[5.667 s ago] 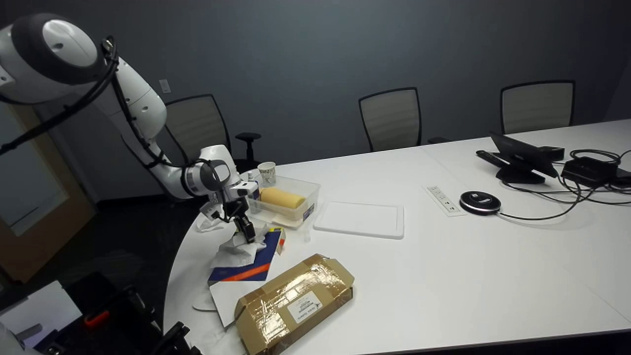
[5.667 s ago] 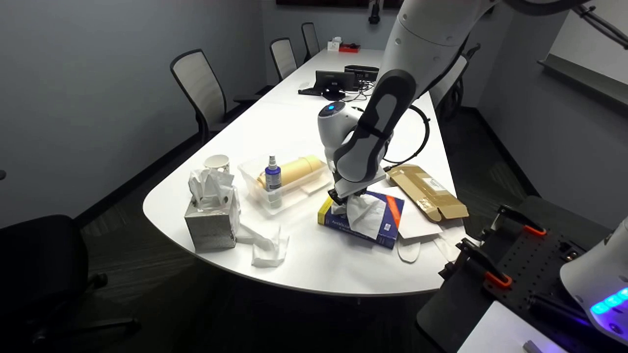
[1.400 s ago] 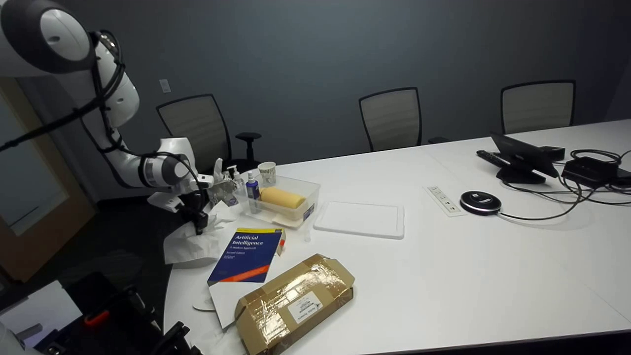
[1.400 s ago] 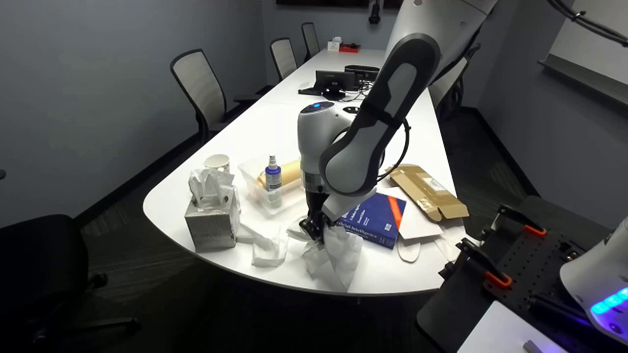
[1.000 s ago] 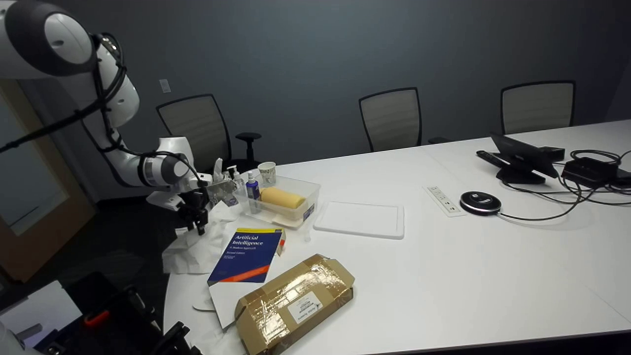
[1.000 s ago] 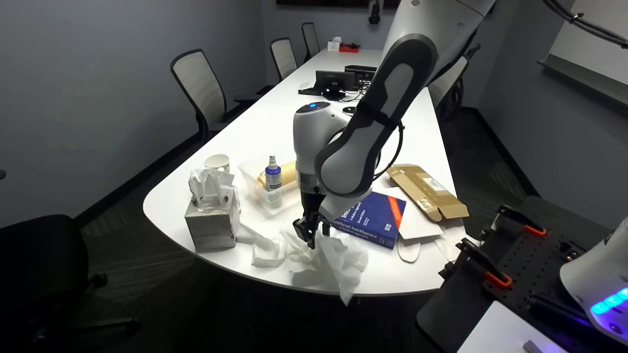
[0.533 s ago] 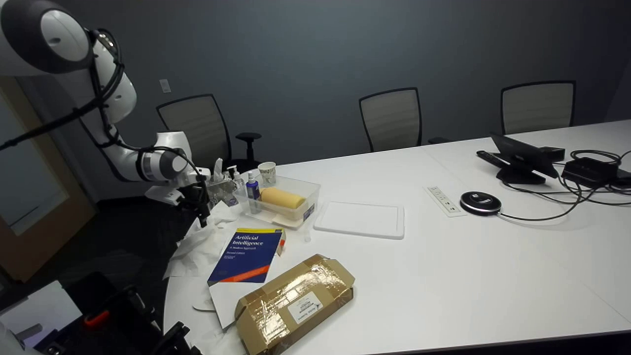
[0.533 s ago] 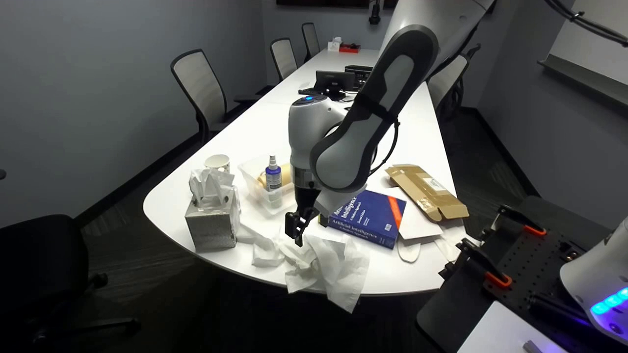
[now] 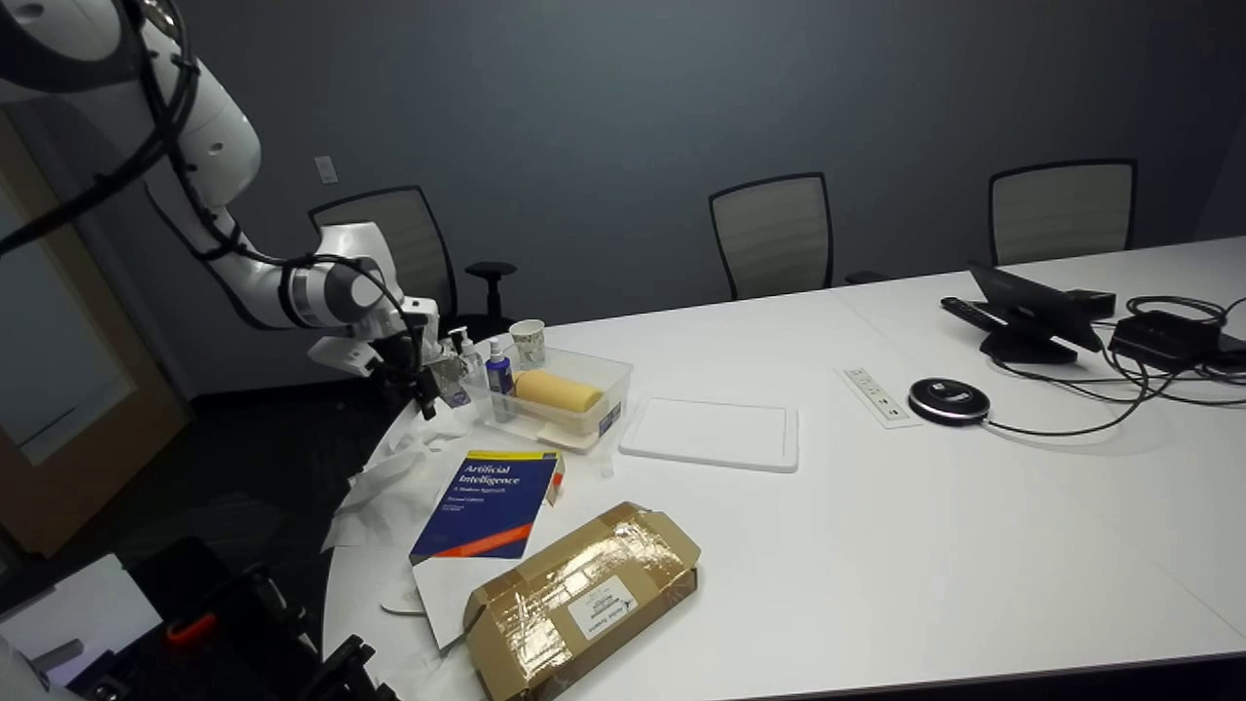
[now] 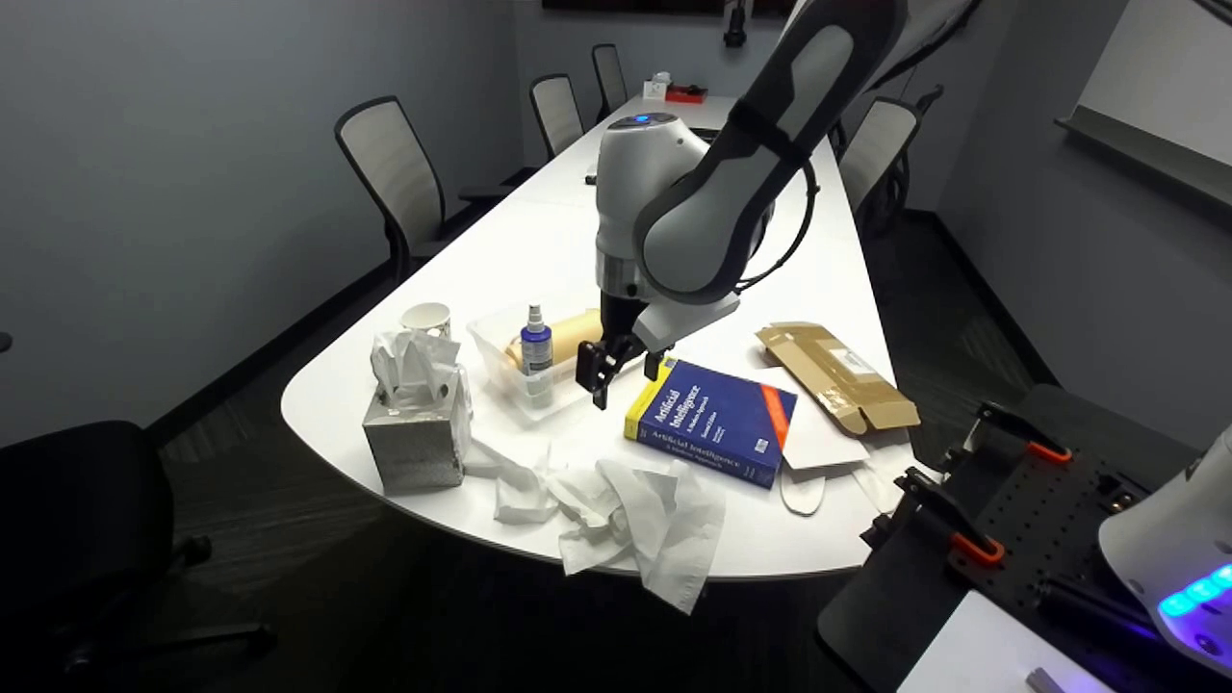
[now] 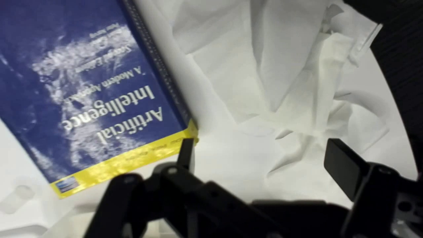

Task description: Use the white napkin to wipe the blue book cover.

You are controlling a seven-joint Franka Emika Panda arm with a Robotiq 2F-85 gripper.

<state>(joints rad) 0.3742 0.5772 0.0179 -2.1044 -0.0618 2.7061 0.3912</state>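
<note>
The crumpled white napkin [image 10: 640, 520] lies on the table by its curved edge, one corner hanging over. Beside it rests the dark blue book with its cover [image 10: 727, 414] face up and bare; in the wrist view the cover [image 11: 99, 82] fills the upper left, with glossy light streaks. My gripper [image 10: 628, 377] is raised above the table near the book's yellow end, apart from the napkin. Its fingers [image 11: 343, 168] are spread wide, with only table and loose white tissue visible beneath the gap. An exterior view also shows the napkin [image 9: 375, 497] left of the book.
A silver tissue box [image 10: 416, 448] stands near the edge, with another white tissue [image 10: 527, 491] beside it. Close to the gripper is a clear bin [image 9: 613, 399] holding a blue spray bottle [image 9: 498, 370] and a yellow roll [image 9: 557, 389]. A tan package [image 9: 584, 594] lies past the book.
Earlier the napkin was gripped on the book cover, then carried off to the table's edge. My gripper has let go of it, opened and risen.
</note>
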